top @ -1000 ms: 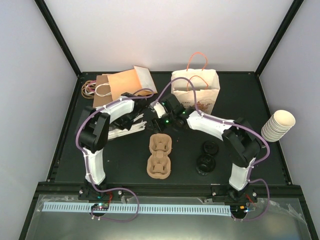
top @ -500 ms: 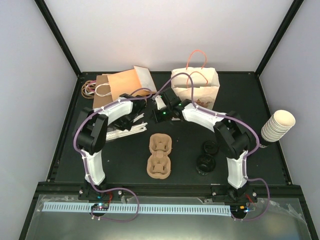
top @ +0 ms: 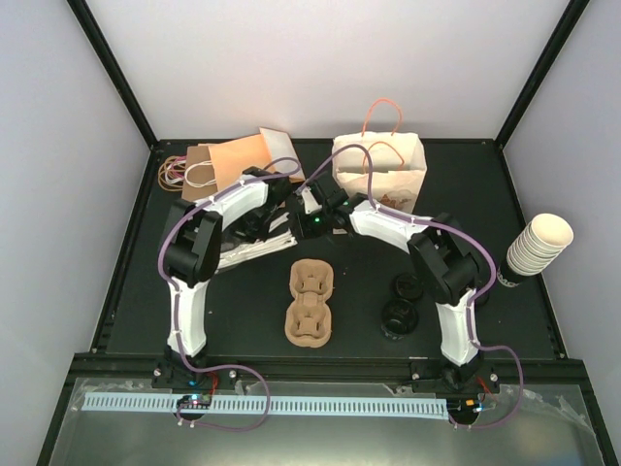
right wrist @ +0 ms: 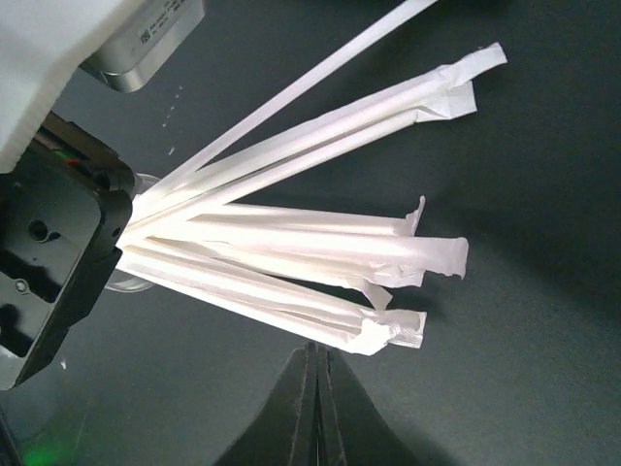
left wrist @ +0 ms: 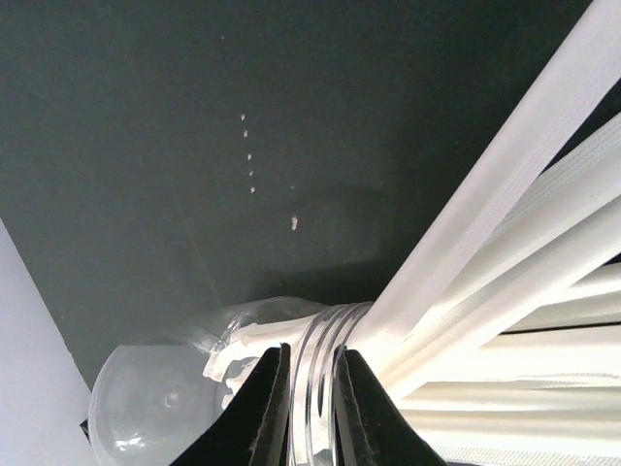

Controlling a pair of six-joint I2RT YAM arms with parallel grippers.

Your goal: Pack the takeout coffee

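I cannot make out the single takeout coffee cup in any view. My left gripper (left wrist: 310, 349) is shut on the ribbed rim of a clear plastic cup (left wrist: 165, 388) that lies on its side. A bundle of white paper-wrapped straws (left wrist: 505, 282) fans out of that cup. In the right wrist view the straws (right wrist: 291, 243) spread to the right. My right gripper (right wrist: 317, 351) is shut on nothing, just short of the nearest straw end. From above, both grippers meet over the straws (top: 254, 250): the left gripper (top: 270, 225) and the right gripper (top: 295, 225).
A white paper bag (top: 380, 175) with orange handles stands at the back. A brown cardboard cup carrier (top: 310, 303) lies mid-table with black lids (top: 401, 303) to its right. Flat paper bags (top: 233, 163) lie back left. A stack of nested cream cups (top: 540, 243) leans at the right edge.
My right gripper has gone from open to shut, and its arm has swung left toward the straws. The left arm has shifted right, still holding the clear cup.
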